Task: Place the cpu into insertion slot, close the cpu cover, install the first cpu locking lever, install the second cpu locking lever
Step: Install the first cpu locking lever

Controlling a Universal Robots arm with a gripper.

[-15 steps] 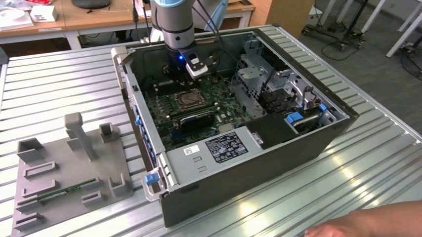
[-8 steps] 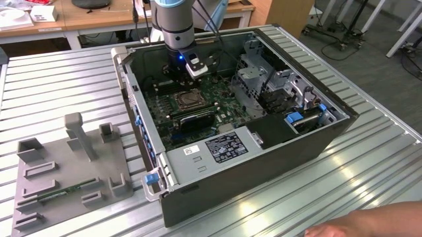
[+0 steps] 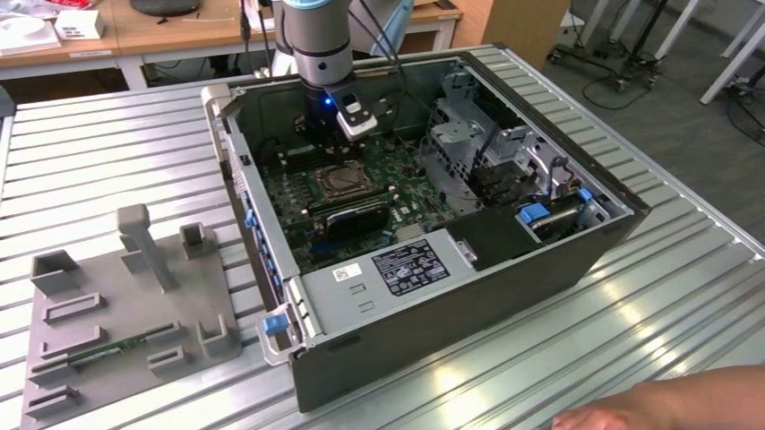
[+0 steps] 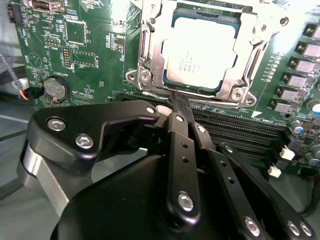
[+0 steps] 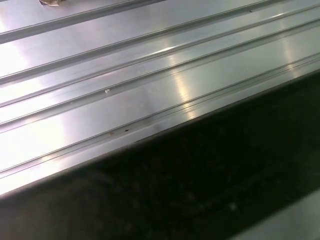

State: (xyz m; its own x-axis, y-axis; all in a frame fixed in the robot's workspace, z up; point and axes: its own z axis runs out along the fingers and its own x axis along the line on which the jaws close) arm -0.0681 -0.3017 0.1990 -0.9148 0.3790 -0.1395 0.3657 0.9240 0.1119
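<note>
Second wrist view, pincer [image 4: 181,107] closed, tips touching cpu cover [image 4: 150,55] edge

No text legible at this range.
- cpu [image 4: 200,50]: faint engraved lines of print on the metal top, unreadable.
- green board [image 4: 95,65] beside the cpu: white silkscreen marks near the coin cell [image 4: 55,88], unreadable.
- power supply box [image 3: 413,269], in the case towards the exterior view's bottom from the cpu: black-and-white rating label [image 3: 408,262] and a small white sticker [image 3: 350,271] beside it, unreadable.
</note>
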